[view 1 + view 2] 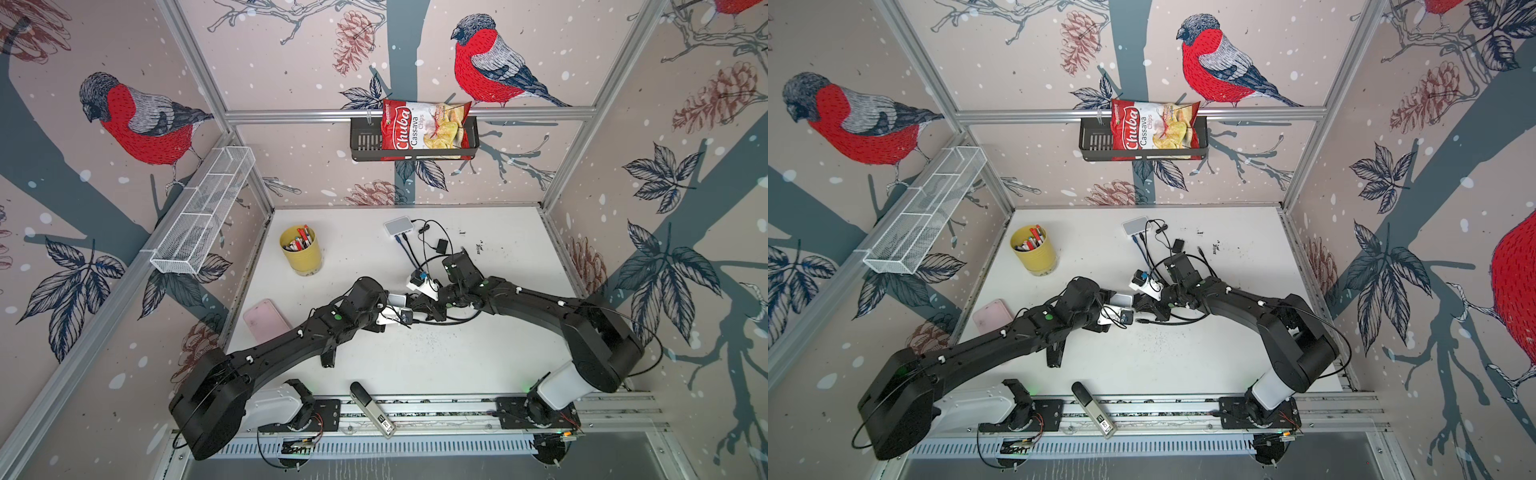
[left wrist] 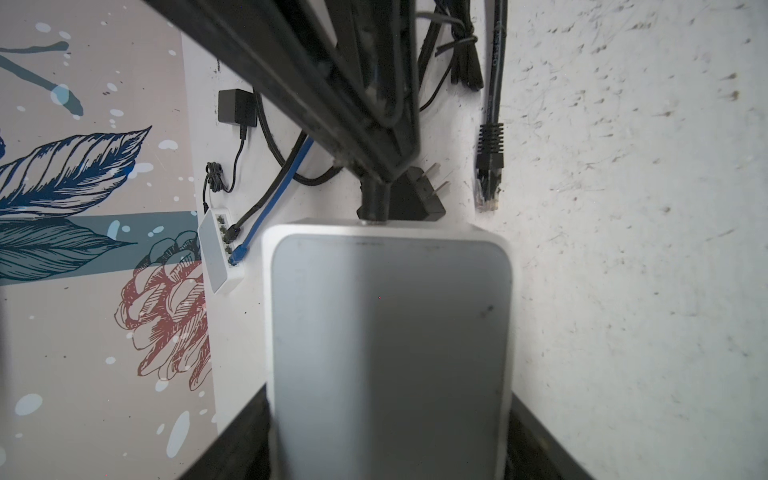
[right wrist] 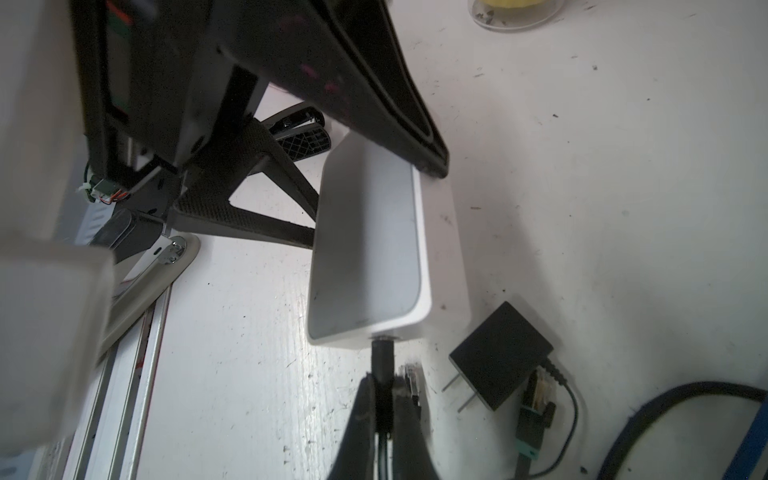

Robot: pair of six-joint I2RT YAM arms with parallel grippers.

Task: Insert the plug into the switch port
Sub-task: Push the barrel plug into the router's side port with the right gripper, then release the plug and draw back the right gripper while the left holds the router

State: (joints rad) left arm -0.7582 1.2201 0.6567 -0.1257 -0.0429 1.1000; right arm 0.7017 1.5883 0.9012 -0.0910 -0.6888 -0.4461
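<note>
Room was tight where you worked: the right gripper (image 3: 384, 390), pinched tight around the plug (image 3: 382, 357), had a black adapter (image 3: 500, 353) and a loose network connector (image 3: 536, 397) just beside its tips. The plug's long axis ran straight off those tips to the end face of the switch (image 3: 370, 249); the left gripper (image 2: 390, 440) clamped the switch's sides.

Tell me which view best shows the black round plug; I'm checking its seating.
Right wrist view: the black round plug meets the white switch box unobstructed. Left wrist view shows only its tip; it's too small in both top views.
</note>
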